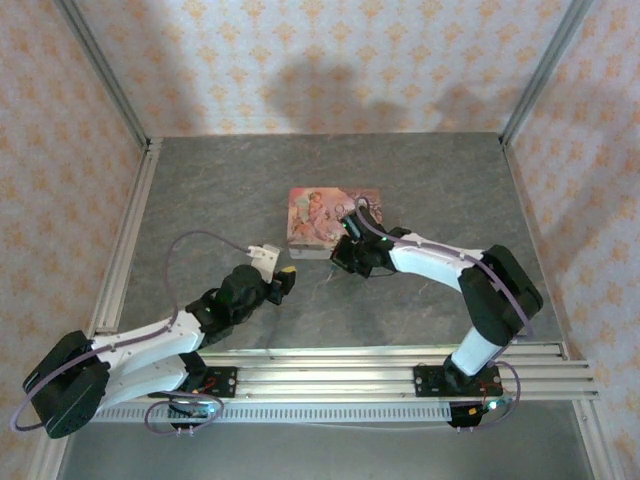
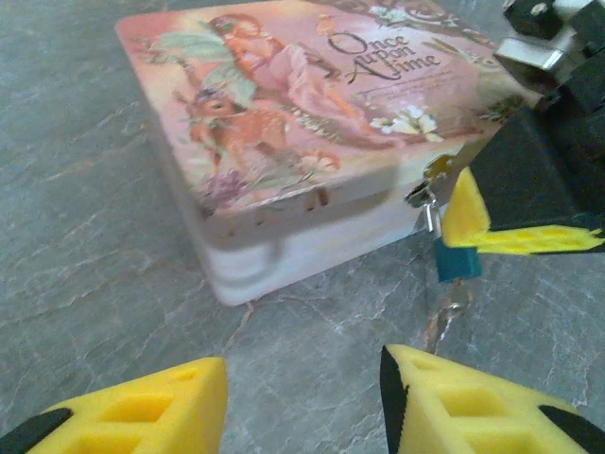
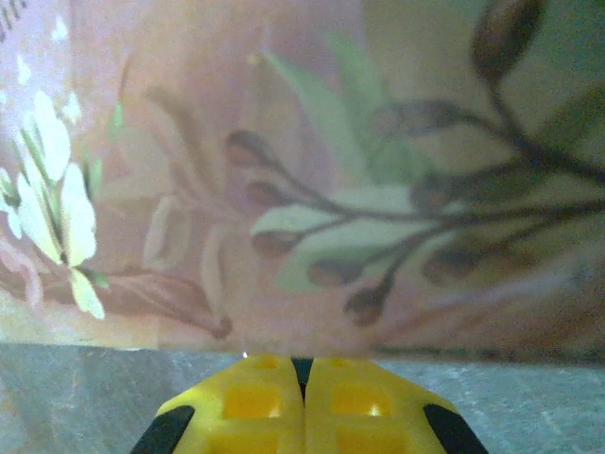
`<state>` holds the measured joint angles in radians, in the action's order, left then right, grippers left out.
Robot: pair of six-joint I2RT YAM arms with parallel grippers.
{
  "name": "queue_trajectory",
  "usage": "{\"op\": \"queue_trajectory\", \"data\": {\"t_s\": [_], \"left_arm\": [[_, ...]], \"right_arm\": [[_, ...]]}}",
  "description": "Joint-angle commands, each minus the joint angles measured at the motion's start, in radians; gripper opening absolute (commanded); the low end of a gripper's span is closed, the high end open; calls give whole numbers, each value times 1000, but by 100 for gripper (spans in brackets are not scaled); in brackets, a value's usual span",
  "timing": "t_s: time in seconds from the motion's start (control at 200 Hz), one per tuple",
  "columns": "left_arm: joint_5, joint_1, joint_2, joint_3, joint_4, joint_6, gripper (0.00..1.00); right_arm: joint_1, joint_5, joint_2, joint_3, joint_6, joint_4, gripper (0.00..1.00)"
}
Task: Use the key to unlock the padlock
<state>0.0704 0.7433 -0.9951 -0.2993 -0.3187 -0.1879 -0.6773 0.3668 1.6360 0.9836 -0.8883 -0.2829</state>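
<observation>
Padlock (image 2: 457,262) hangs at the front of the closed pink tin (image 2: 284,104), right tool (image 3: 302,367) together beside it, left tool (image 2: 302,383) apart.

"Once Upon a Time" is read in dark script on the pink box (image 2: 284,123) lid; smaller lines beneath are illegible.

The left arm (image 1: 150,345) stretches from the near left toward the middle, and the left gripper (image 2: 302,390) has its yellow fingers parted. The right arm (image 1: 450,265) folds back leftward, and the right gripper (image 3: 302,383) has its fingers pressed flat together.
</observation>
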Motion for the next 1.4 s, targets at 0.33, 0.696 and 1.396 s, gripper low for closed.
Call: {"op": "queue_trajectory", "data": {"t_s": [0.33,0.696,1.396], "left_arm": [[35,-10,19,-7,87,-71,48],[16,-10,-65,-40,67,-80,48],[26,-10,18,9,82,-94,49]], "right_arm": [[13,-9,-55,113,103,-142,0],[13,-31,-77,66,69,-54,0],[10,-111,-114,-255,-389,446,0]]}}
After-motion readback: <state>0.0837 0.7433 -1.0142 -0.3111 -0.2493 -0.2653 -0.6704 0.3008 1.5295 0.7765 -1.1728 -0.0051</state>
